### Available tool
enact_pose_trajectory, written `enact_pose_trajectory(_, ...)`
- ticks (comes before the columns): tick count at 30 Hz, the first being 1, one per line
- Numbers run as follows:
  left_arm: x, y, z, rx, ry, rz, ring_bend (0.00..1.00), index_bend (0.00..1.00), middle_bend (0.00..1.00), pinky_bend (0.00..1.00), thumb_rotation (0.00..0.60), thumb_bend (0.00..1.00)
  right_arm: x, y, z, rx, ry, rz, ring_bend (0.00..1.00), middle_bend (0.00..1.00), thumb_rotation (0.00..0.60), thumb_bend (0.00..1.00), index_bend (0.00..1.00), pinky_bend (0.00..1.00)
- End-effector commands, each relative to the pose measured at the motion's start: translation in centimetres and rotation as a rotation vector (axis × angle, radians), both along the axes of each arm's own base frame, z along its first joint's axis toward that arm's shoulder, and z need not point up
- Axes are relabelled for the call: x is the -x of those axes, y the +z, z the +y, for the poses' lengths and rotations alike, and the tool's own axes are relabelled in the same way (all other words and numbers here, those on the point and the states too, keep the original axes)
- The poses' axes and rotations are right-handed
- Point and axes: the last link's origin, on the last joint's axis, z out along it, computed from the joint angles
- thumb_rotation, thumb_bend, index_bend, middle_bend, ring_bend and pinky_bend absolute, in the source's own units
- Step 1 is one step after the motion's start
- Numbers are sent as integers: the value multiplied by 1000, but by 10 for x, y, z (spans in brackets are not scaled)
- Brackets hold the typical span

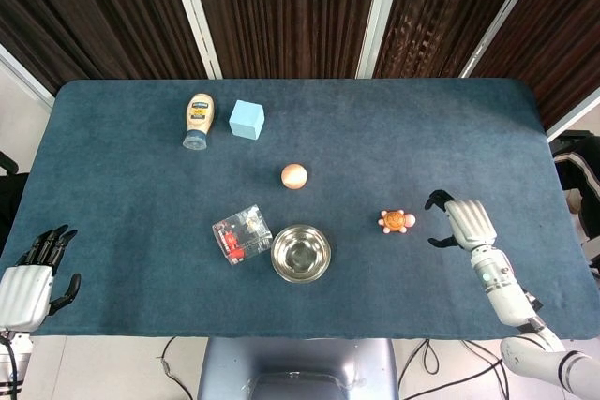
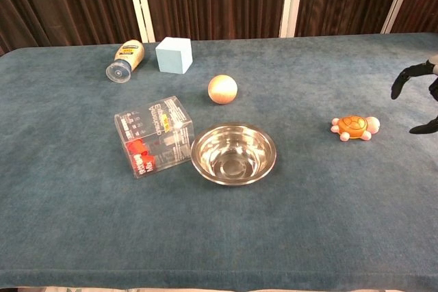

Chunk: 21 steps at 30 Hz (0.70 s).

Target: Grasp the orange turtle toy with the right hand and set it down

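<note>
The orange turtle toy sits on the blue table right of centre, its pale feet spread. My right hand hovers a short way to the turtle's right, fingers apart and curved toward it, holding nothing; the chest view catches only its dark fingertips at the right edge. My left hand rests off the table's front left corner, fingers apart and empty, and does not show in the chest view.
A steel bowl and a clear plastic box lie left of the turtle. Further back are a peach ball, a light blue cube and a mayonnaise bottle on its side.
</note>
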Motion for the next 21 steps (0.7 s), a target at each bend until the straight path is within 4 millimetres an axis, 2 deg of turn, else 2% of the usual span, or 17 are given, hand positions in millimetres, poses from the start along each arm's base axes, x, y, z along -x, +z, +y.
enact_pose_trajectory(1,0,0,0,-2,1,-2,107,133,94,348,600,427,-2,-12,-9,0,-13,-16,873,371,600,84,525,925)
enact_pose_trajectory(8,1,1,0,-6,1,-8,110,150,100,347,600,428,-6,-30,-19,-18,-26,-45,877,388,600,84,546,928)
enact_pose_trajectory(21,2,3,-1,-12,1,-17,111,168,103,349,600,428,-22,-58,-24,-54,9,-60,880,401,600,89,562,930)
